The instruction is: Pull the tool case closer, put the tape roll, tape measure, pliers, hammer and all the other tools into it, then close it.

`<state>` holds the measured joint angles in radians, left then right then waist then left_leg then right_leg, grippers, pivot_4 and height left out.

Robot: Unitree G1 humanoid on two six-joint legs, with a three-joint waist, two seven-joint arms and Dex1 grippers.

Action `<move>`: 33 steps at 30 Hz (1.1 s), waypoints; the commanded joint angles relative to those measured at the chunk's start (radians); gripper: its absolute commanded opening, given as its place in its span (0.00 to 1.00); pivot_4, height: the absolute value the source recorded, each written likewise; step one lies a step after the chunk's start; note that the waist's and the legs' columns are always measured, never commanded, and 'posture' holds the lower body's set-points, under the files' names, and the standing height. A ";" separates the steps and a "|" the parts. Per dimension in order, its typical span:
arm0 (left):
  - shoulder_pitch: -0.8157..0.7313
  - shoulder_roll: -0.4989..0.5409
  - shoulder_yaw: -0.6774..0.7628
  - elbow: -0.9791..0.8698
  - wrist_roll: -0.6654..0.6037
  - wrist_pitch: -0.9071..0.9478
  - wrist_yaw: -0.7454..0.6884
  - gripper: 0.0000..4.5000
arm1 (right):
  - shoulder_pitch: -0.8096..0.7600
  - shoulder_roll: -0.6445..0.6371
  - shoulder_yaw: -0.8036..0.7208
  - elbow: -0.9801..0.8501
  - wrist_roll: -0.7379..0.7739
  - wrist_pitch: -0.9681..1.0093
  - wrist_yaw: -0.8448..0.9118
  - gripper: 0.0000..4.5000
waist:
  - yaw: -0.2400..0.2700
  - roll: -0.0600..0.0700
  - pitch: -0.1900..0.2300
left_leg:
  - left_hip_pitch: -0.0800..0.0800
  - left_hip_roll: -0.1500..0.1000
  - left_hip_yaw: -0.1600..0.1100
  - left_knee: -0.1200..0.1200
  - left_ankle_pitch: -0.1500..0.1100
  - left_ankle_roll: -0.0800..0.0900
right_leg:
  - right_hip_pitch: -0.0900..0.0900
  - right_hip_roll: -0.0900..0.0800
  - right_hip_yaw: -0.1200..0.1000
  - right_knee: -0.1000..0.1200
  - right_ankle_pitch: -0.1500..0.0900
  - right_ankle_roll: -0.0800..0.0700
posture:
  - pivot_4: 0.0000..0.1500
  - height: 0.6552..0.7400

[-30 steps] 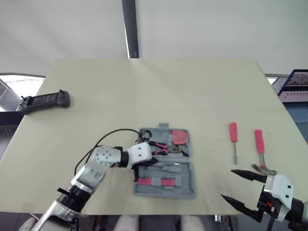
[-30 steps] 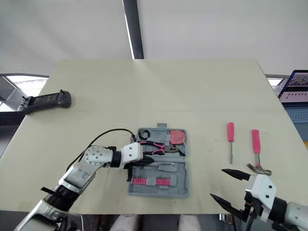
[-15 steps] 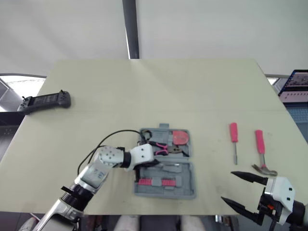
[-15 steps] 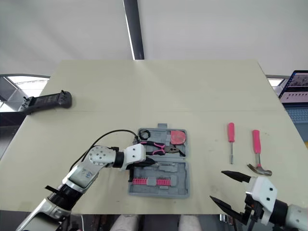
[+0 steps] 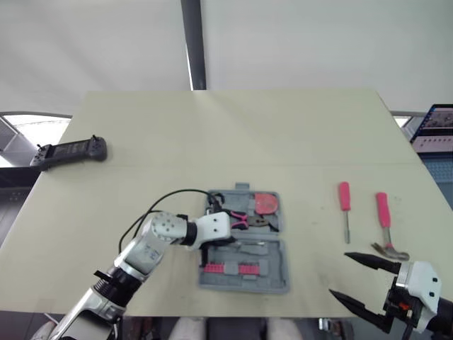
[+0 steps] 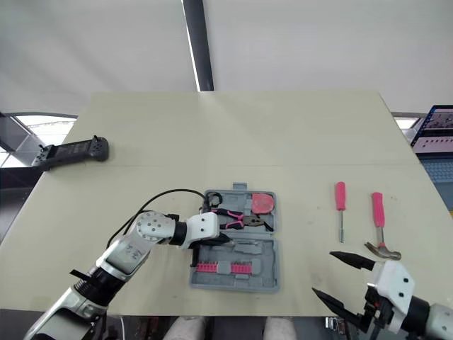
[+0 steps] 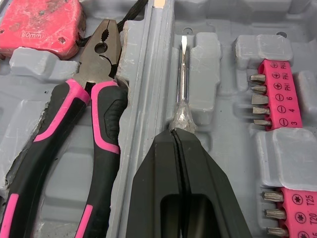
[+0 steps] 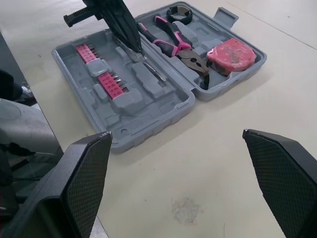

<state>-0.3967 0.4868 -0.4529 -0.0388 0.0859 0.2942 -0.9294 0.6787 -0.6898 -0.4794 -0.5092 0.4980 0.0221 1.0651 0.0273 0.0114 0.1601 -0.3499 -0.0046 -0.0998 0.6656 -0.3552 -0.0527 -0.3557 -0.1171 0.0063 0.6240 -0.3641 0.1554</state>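
Stretching below a white wall, one pale table held one open tool case near its front: pliers, tape measure, tape roll inside, one each. Left gripper pressed down, shut and empty, on a small screwdriver there; right gripper gaped near one hammer

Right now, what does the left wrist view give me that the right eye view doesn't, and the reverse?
Left wrist view: the left gripper shut and empty, pressing a clear-handled screwdriver into its slot, and the labels on the pink bit strip. Right eye view: the pink screwdriver and hammer lying outside the tool case, the open right gripper near them, and a black controller. Both: pliers and red tape measure in the case.
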 commanded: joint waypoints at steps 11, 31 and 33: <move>-0.006 -0.012 -0.107 0.093 0.101 0.047 -0.003 0.01 | -0.007 0.003 -0.018 -0.043 0.011 0.003 -0.016 1.00 | 0.002 0.001 -0.001 | 0.011 0.000 0.000 -0.003 -0.001 0.002 | 0.012 0.000 0.000 -0.005 0.000 0.000 | 1.00 1.00; 0.003 -0.031 -0.161 0.176 0.146 0.040 -0.003 0.01 | 0.005 0.004 -0.017 -0.055 0.002 0.003 -0.027 1.00 | 0.023 0.003 -0.017 | 0.016 -0.001 -0.001 -0.003 -0.003 0.005 | 0.020 0.000 0.001 -0.016 0.000 0.000 | 1.00 1.00; 0.009 -0.031 -0.162 0.173 0.147 0.040 -0.003 0.01 | 0.006 0.004 -0.018 -0.055 0.002 0.003 -0.027 1.00 | 0.022 0.004 -0.018 | 0.016 -0.001 -0.001 -0.004 -0.003 0.005 | 0.020 0.000 0.001 -0.016 0.000 0.000 | 1.00 1.00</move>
<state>-0.4441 0.4444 -0.5299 0.0366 0.1585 0.2905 -0.9302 0.6779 -0.6899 -0.4794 -0.5299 0.4937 0.0286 1.0418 0.0495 0.0150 0.1416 -0.3339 -0.0055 -0.1006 0.6620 -0.3583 -0.0477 -0.3355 -0.1173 0.0075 0.6080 -0.3644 0.1552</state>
